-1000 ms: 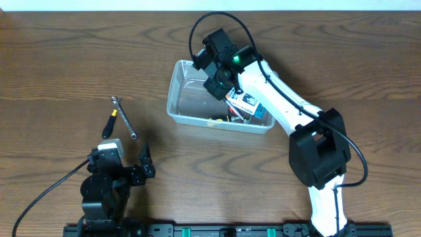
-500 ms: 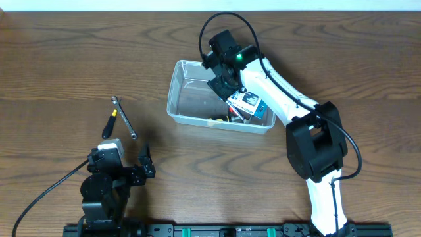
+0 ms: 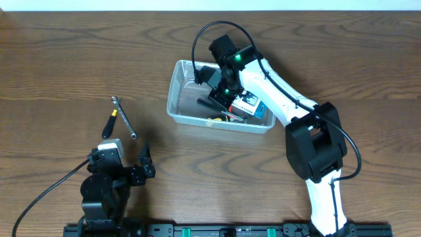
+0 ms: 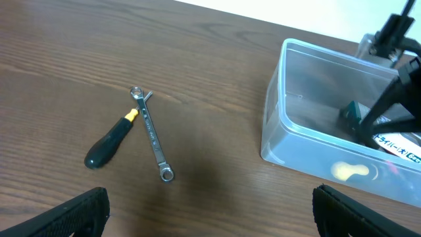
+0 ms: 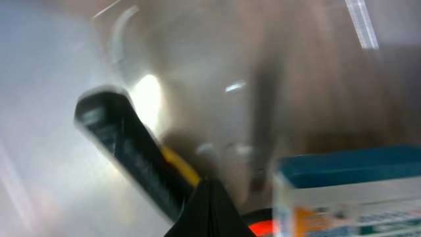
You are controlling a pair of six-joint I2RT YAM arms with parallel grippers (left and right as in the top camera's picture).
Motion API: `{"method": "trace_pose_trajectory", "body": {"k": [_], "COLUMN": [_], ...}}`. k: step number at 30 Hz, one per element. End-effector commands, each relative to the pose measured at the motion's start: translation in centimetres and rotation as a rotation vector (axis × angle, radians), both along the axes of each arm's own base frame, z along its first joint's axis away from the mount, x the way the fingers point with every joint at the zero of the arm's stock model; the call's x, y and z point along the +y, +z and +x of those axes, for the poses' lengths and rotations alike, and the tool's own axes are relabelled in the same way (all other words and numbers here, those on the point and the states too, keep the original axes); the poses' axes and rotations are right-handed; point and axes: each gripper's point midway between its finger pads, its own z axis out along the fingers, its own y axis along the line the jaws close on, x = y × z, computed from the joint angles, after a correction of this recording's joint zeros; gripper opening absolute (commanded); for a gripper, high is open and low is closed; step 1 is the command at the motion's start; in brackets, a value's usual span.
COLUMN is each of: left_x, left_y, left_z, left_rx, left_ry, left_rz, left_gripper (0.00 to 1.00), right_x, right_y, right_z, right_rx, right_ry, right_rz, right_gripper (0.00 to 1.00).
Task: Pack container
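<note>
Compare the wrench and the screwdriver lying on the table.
The wrench is bare silver metal; the screwdriver has a dark handle with a yellow collar. The wrench is thin and flat, the screwdriver's handle thick and rounded. Both lie on the table, outside the container, forming a V.

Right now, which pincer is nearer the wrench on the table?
Left. The left pincer sits just short of the wrench, which lies ahead of it; the right pincer is farther off, inside the container.
</note>
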Motion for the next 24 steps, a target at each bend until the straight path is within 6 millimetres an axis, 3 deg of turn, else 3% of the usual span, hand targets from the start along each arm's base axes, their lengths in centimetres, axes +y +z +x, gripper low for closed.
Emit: {"method": "trace_pose_trajectory", "body": {"k": [1,3,5,9,13,16,17,18,19,21,24], "left_x": [0.0,0.0,0.0,0.0,0.0,0.0,0.0,0.0,0.0,0.4,1.6], "left_y": [1.0,1.0,1.0,1.0,0.9,1.0,1.1,1.5,2.2,4.4,8.9], "left_z": [0.0,0.0,0.0,0.0,0.0,0.0,0.0,0.0,0.0,-0.1,-0.2], "left_rx": [-0.02,-0.02,-0.02,-0.02,-0.02,-0.02,-0.026,-0.033,-0.05,-0.094,-0.145], "left_ry": [0.0,0.0,0.0,0.0,0.0,0.001,0.001,0.001,0.001,0.026,0.089], "left_rz": [-0.005,-0.005,-0.005,-0.005,-0.005,-0.005,-0.005,-0.005,-0.004,0.005,0.03], "left_gripper": [0.98,0.98,0.98,0.98,0.98,0.98,0.98,0.98,0.98,0.98,0.98], "right_x": [1.3,1.0,-0.2,-1.9,-1.3,-0.6,-0.5,-0.5,-0.7,-1.6,-4.6], "right_y": [0.7,0.6,0.1,0.4,2.9,6.6,7.9,9.6,11.4,14.6,19.3], "right_z": [-1.0,-0.8,1.1,4.9,6.3,7.4,7.7,8.1,8.5,9.1,10.0], "right_rx": [0.018,0.007,-0.07,-0.213,-0.277,-0.344,-0.365,-0.392,-0.419,-0.459,-0.499], "right_ry": [0.112,0.105,0.046,-0.134,-0.146,-0.171,-0.189,-0.208,-0.237,-0.302,-0.463], "right_rz": [0.082,0.06,-0.027,-0.137,-0.102,-0.048,-0.027,-0.003,0.024,0.071,0.146], "right_gripper": [0.04,0.08,0.25,0.31,0.33,0.38,0.45,0.82,0.99,0.99,0.99]}}
